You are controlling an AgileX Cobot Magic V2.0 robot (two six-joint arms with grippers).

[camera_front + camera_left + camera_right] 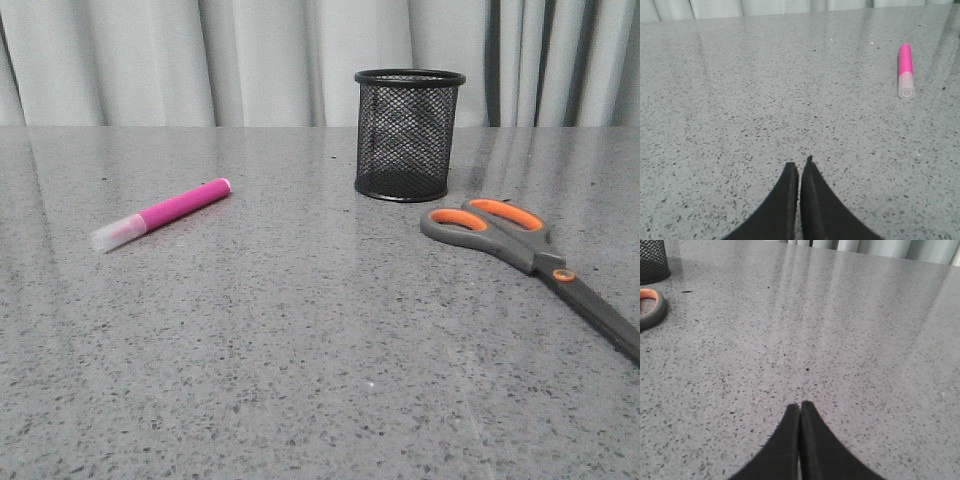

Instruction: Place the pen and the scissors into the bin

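Centrally near the counter's [300, 350] far edge stands the bin [408, 135]; pen [160, 214] lies left, scissors [535, 258] right. Both grippers, left [800, 167] and right [800, 407], are closed, holding nothing.

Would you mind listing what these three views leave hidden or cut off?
- Scissors: blade tips run off the front view's right edge; the right wrist view shows only one handle loop.
- Bin: its inside is screened by the mesh in the front view; cropped at a corner in the right wrist view.
- Both arms: outside the front view.
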